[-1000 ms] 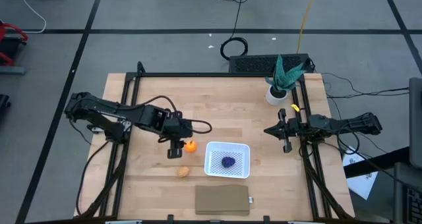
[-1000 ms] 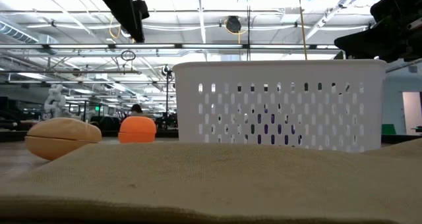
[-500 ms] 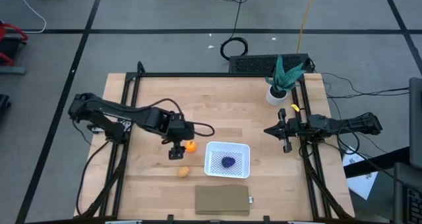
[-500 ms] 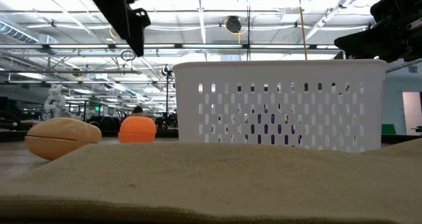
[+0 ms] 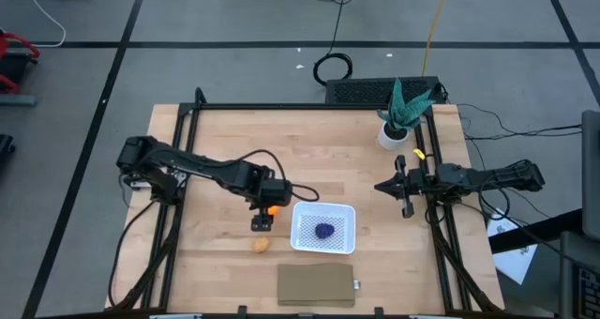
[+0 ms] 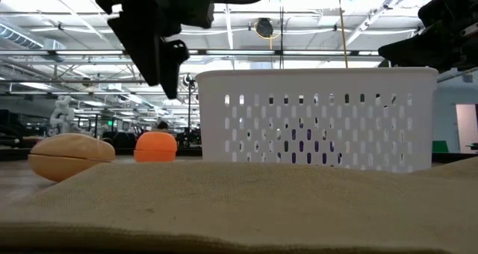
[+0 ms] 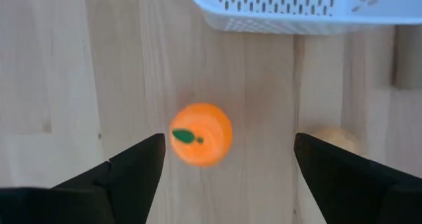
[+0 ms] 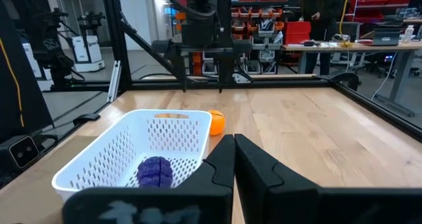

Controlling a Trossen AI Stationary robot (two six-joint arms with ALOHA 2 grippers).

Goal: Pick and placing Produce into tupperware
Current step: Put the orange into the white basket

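My left gripper [image 5: 265, 215] hangs open above the round orange piece [image 5: 273, 208], which rests on the table just left of the white tupperware [image 5: 300, 212]. In the left wrist view the orange [image 7: 201, 134] shows between the two spread fingers of my left gripper [image 7: 229, 146]. In the low view my left gripper [image 6: 160, 60] stays clear above the orange [image 6: 155, 146]. The dark purple piece [image 5: 323, 231] lies inside the tupperware. The tan oval [image 5: 261, 245] rests on the table nearer the front edge. My right gripper [image 8: 234, 145] is shut and waits at the table's right side [image 5: 386, 186].
A flat brown rectangle [image 5: 317, 284] lies near the front edge, just in front of the tupperware. A green potted plant [image 5: 401, 113] stands at the far right corner. A person [image 8: 320, 13] stands in the room beyond the table.
My left gripper has moved toward the table's right and slightly toward the near edge, and has come down until it hangs over the orange piece. The produce and the tupperware have stayed in place.
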